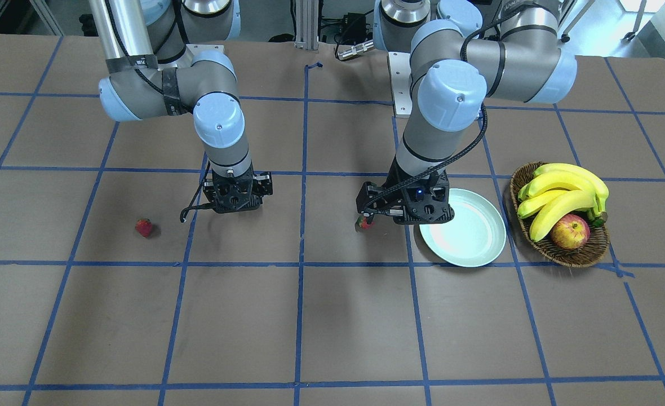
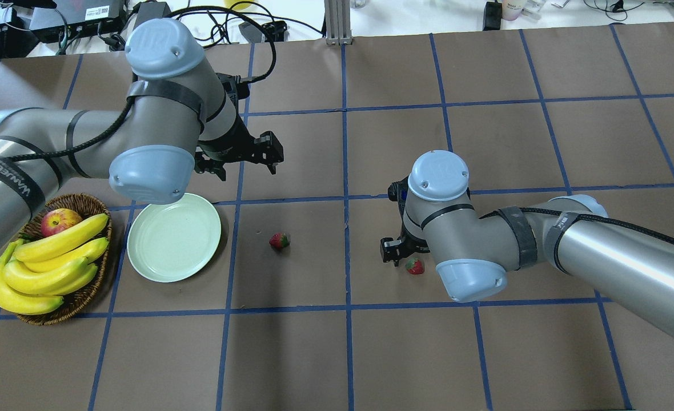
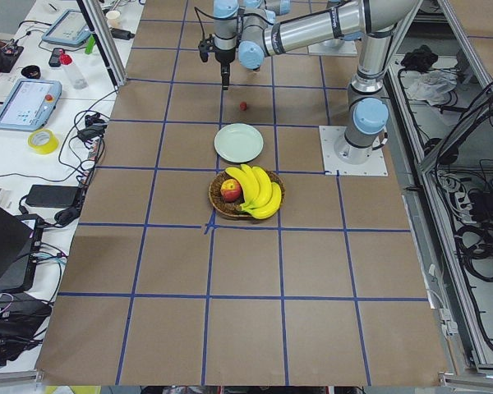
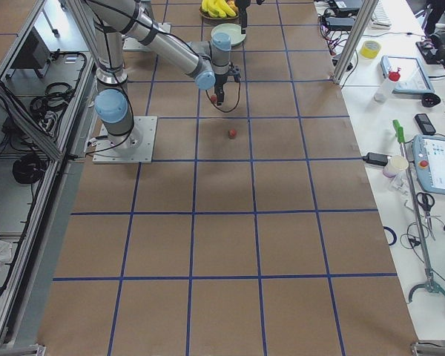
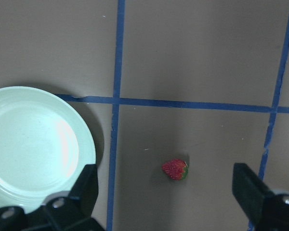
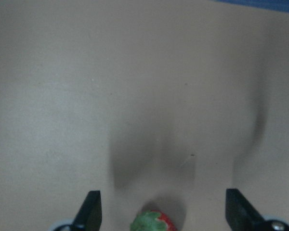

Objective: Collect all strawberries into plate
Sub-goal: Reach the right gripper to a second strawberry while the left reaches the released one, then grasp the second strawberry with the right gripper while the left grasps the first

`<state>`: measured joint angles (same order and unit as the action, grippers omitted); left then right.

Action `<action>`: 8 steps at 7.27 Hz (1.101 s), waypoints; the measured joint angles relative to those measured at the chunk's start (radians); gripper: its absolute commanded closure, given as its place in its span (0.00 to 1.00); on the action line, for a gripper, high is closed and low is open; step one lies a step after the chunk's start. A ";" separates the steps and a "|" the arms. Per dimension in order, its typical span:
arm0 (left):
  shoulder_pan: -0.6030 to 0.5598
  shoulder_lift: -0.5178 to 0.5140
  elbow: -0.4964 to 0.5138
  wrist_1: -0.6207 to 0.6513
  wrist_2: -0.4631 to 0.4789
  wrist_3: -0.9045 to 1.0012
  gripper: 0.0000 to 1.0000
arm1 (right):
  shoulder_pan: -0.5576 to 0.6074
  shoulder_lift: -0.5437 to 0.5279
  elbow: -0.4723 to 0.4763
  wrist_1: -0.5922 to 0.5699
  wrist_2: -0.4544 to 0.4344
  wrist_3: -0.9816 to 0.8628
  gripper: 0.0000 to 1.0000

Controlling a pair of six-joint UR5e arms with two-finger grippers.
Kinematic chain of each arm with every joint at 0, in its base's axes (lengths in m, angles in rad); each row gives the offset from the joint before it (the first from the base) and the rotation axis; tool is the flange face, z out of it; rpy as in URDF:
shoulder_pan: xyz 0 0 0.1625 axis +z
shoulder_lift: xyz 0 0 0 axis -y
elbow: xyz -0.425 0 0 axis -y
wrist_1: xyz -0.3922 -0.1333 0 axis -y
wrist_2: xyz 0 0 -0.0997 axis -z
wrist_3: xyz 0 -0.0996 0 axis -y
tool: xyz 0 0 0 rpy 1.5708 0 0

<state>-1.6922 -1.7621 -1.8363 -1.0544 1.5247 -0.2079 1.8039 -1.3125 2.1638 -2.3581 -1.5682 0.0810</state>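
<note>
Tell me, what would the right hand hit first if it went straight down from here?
Most likely the table: the wrist view shows the strawberry on it, between the open fingers of the right hand. How far above it the hand is can't be judged.

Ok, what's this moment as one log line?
plate: empty | left jaws: open, raised near plate-side strawberry | right jaws: starting to close over outer strawberry

We see the round pale green plate (image 2: 174, 237) as glossy and smooth, the brown woven wicker basket (image 2: 83, 299) as rough, the brown table cover (image 2: 405, 354) as matt.
</note>
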 measured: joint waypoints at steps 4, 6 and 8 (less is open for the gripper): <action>-0.037 -0.079 -0.067 0.139 -0.006 -0.052 0.00 | 0.001 -0.002 0.002 0.038 0.023 0.005 0.90; -0.039 -0.133 -0.135 0.256 -0.013 -0.057 0.00 | 0.002 -0.008 0.002 0.046 0.025 0.008 1.00; -0.043 -0.159 -0.190 0.309 -0.030 -0.073 0.00 | 0.001 -0.009 -0.009 0.043 0.047 0.007 1.00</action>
<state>-1.7349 -1.9206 -2.0260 -0.7452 1.4946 -0.2812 1.8053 -1.3216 2.1545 -2.3154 -1.5210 0.0883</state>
